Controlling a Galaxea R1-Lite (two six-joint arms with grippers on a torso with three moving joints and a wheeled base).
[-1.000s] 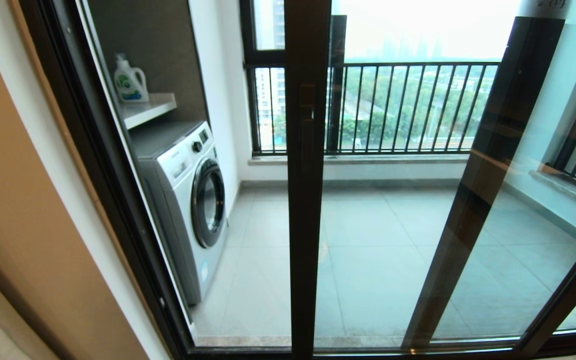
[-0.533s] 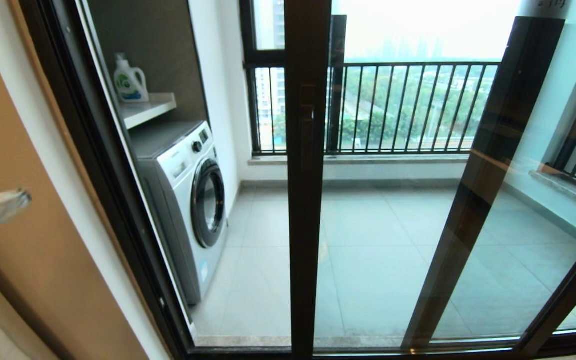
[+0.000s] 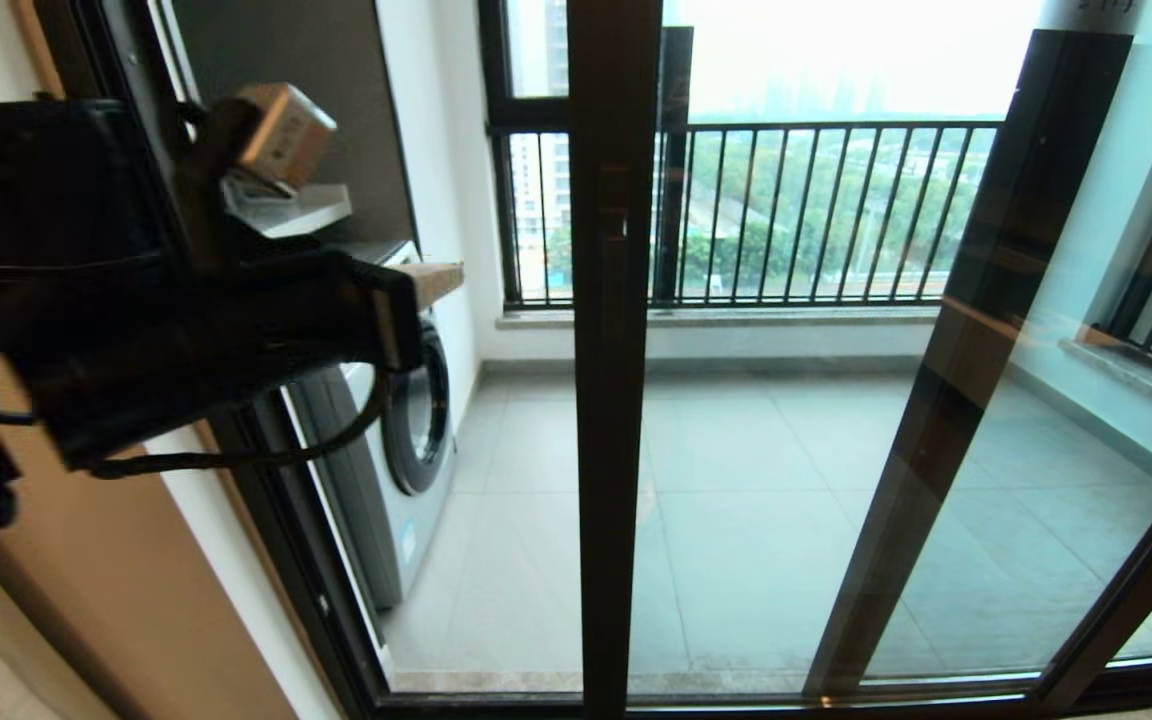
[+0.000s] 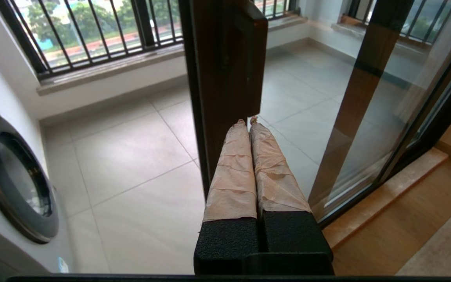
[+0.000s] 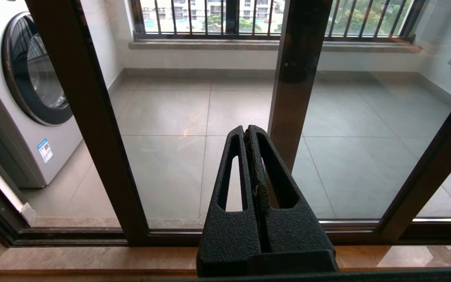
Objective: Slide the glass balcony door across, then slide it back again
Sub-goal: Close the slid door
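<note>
Our left arm reaches for the door's handle upright

We hold our left gripper (image 4: 248,122) with its taped fingers (image 4: 233,172) pressed together and empty, tips aimed at the bar handle (image 4: 249,58) in the upper middle of the left wrist view, presumably to push rather than grasp. The glass balcony door (image 3: 616,400), clear glass in a slim dark-brown frame, stands with its upright at the centre of the head view. Our right gripper (image 5: 248,131) hangs low, closed on nothing.
</note>
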